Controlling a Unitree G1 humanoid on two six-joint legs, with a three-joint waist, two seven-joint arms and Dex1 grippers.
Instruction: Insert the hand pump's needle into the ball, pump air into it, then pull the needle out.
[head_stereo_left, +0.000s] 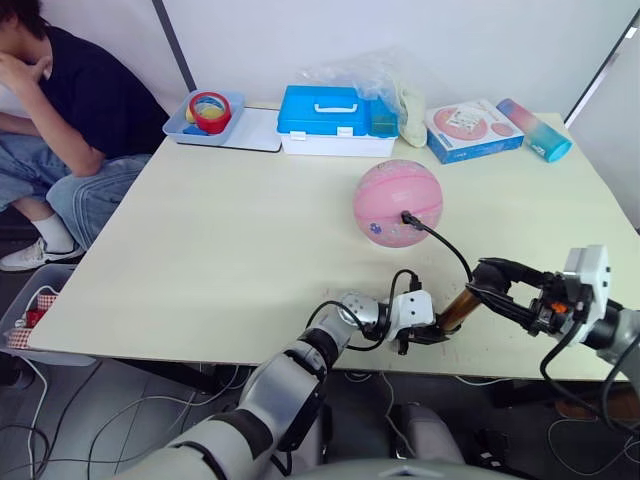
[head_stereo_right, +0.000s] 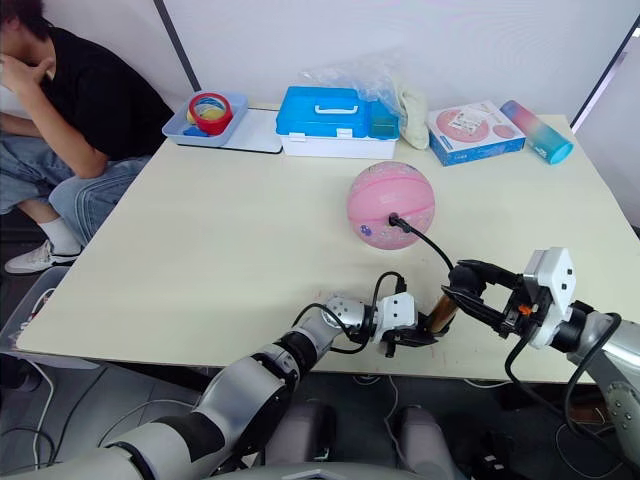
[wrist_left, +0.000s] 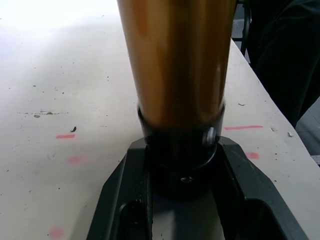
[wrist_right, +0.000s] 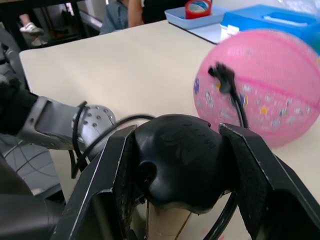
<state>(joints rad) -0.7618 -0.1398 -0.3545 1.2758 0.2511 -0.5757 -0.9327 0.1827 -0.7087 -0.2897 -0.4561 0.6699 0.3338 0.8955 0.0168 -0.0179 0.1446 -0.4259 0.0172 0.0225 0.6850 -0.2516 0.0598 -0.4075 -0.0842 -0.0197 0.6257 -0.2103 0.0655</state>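
Clamped on the hand pump (head_stereo_left: 458, 312), both grippers work at the table's (head_stereo_left: 220, 250) near edge. Left gripper (wrist_left: 182, 165) pinches the black base cap between its fingers (wrist_left: 120, 200); right gripper (wrist_right: 180, 165) squeezes the rounded black handle at the opposite end. Between them the bronze barrel looks rigid, smooth and likely slippery, so the caps seem the surer holds. From the pump the thin hose (head_stereo_left: 440, 238) curves, limp, to the needle (head_stereo_left: 408, 216), seated in the ball (head_stereo_left: 398, 203) farther in. Light and round, the ball may roll if the hose tugs.
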